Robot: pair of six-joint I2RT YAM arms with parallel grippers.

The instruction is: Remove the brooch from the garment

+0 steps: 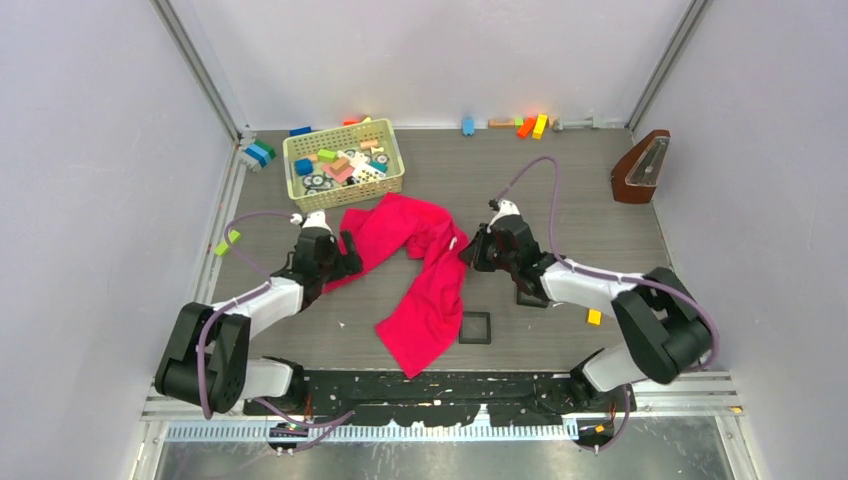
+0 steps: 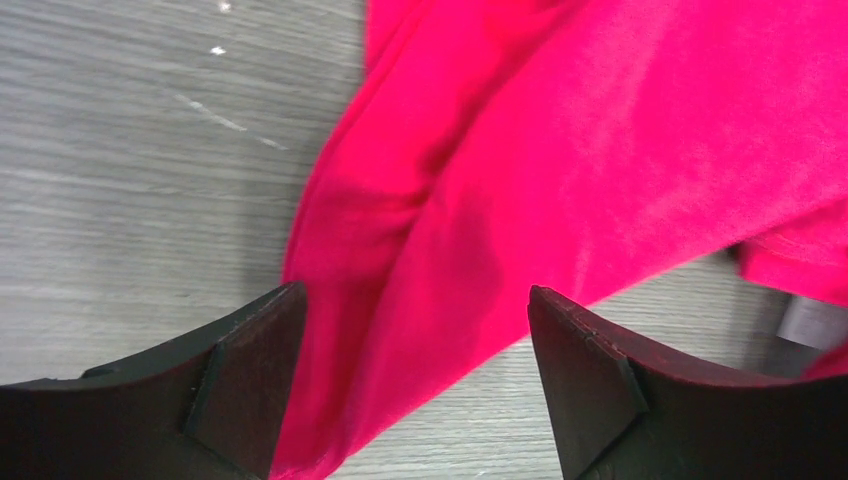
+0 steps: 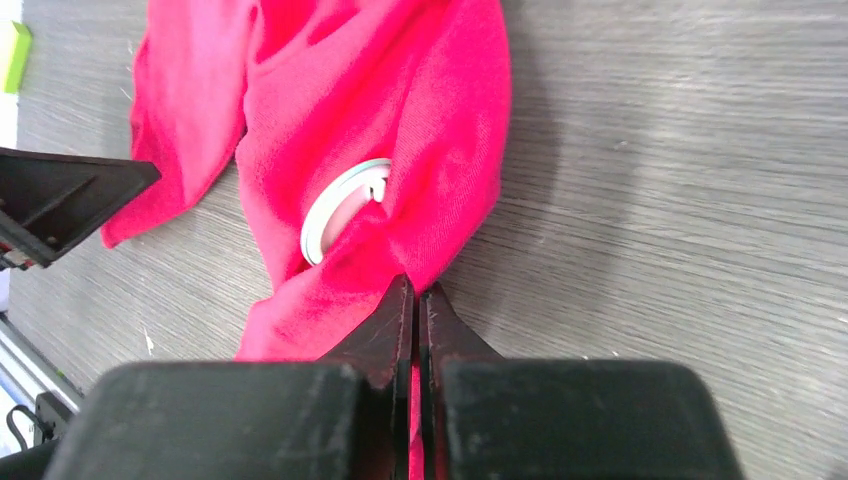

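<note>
The grey worktop (image 1: 590,200) carries the crimson garment (image 1: 425,275), sprawled mid-table. The left end effector (image 2: 415,295) gapes wide astride its left edge. The right end effector (image 3: 416,300) pinches a fold just beside the brooch (image 3: 340,207), half tucked in the cloth's right edge.

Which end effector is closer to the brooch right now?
Right. The right end effector is shut on the garment right beside the brooch; the left end effector sits open over the garment's opposite edge, clearly farther off.
</note>
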